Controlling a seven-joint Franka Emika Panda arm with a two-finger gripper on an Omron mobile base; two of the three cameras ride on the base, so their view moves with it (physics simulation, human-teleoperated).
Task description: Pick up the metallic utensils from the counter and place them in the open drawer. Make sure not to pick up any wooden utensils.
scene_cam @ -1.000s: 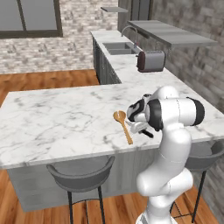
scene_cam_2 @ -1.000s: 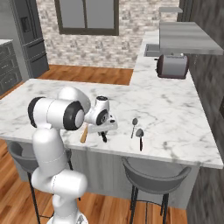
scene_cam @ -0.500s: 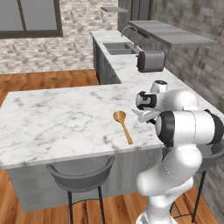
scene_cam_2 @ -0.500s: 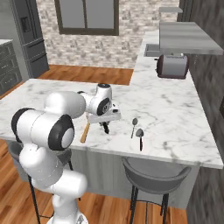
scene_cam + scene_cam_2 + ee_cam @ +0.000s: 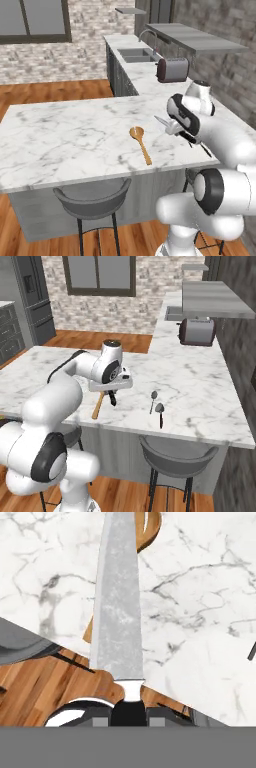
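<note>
Toaster (image 5: 172, 69), sink (image 5: 136, 52), 2 stools (image 5: 177, 450)

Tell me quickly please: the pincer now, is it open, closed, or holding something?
Pincer: closed on the knife, gripping its black handle, with the blade pointing out over the counter.

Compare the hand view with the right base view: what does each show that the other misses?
Hand view alone: the knife, its silver blade pointing away, handle between the gripper fingers.
Right base view alone: two metal spoons, a toaster, a window and a fridge.
Shared: the marble counter, the wooden spoon, a stool, the wood floor.
</note>
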